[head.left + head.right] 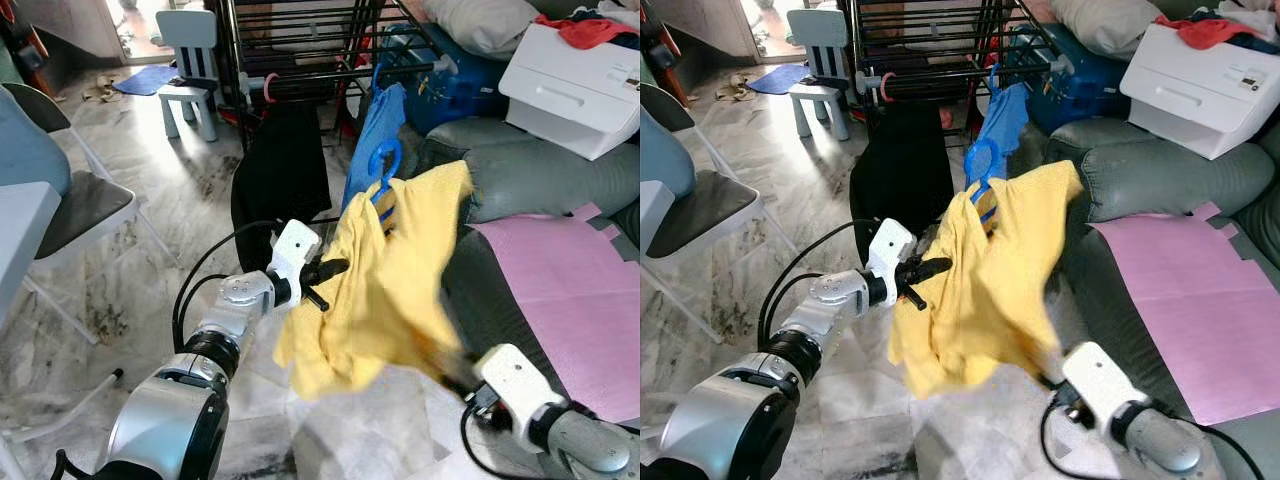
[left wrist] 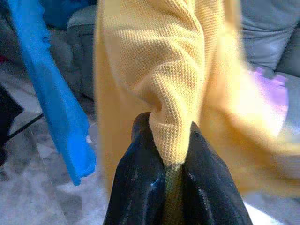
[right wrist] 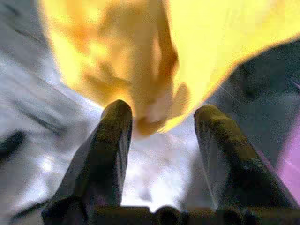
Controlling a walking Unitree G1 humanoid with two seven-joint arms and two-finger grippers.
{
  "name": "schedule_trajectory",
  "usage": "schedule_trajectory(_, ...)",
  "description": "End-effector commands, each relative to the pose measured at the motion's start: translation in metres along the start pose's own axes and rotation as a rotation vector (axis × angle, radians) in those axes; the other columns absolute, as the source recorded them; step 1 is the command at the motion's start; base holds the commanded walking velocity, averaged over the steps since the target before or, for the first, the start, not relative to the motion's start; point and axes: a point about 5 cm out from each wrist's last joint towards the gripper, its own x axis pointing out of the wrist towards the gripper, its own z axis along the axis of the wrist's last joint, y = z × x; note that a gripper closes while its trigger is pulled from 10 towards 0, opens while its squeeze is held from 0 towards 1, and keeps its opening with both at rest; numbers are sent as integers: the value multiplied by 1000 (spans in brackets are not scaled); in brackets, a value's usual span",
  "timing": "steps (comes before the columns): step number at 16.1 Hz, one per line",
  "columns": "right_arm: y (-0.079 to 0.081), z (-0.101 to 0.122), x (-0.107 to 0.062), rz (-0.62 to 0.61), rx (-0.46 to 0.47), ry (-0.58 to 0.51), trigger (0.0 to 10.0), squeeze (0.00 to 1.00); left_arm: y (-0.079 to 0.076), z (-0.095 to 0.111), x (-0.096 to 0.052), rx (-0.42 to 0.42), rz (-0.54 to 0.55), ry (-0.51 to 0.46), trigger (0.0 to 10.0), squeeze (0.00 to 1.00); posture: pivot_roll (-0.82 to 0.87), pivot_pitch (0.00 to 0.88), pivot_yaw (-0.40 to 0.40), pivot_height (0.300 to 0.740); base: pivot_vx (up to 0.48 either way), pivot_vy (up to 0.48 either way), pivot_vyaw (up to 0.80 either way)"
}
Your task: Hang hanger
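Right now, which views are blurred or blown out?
Right wrist view is worst: the yellow shirt is smeared and overexposed between the spread fingers of the right hand. Left wrist view is sharp where the left hand pinches the knit, soft and glary toward the pink cover. Both eye views are mostly crisp, with motion blur on the shirt's lower right edge.

Drying rack [image 1: 300,50] behind black garment [image 1: 283,170]

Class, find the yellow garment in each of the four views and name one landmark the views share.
Left eye view: yellow garment at centre, on a blue hanger.
Right eye view: centre.
Left wrist view: a fold pinched by the left gripper.
Right wrist view: blurred, ahead of the open right gripper.
Shared landmark: pink sheet.
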Motion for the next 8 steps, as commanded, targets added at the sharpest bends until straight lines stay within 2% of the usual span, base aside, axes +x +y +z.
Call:
schedule_trajectory(1,2,13,-7,59,3,-60,10000,1000,4,17,2,37,-33,-45,0,0,-37,0,-13,740,0,0,0)
schedule_trajectory(3,0,20,-16,102,-8,-71,10000,1000,6,16,-1,63,-50,-23,0,0,-37,0,-13,740,0,0,0)
schedule_trajectory(4,-6,22,-28,124,-10,-57,10000,1000,8,13,-6,113,-81,14,0,0,-37,0,-13,740,0,0,0)
schedule_trajectory(5,-10,25,-36,129,-8,-54,10000,1000,10,12,-9,129,-88,33,0,0,-39,0,-12,740,0,0,0)
schedule_trajectory(6,-18,25,-43,101,-32,-34,10000,1000,10,10,-11,130,-130,37,0,0,-43,0,-12,740,0,0,0)
schedule_trajectory(8,-35,22,-56,38,-71,9,10000,1000,4,3,-17,206,-263,95,0,0,-42,0,-13,740,0,0,0)
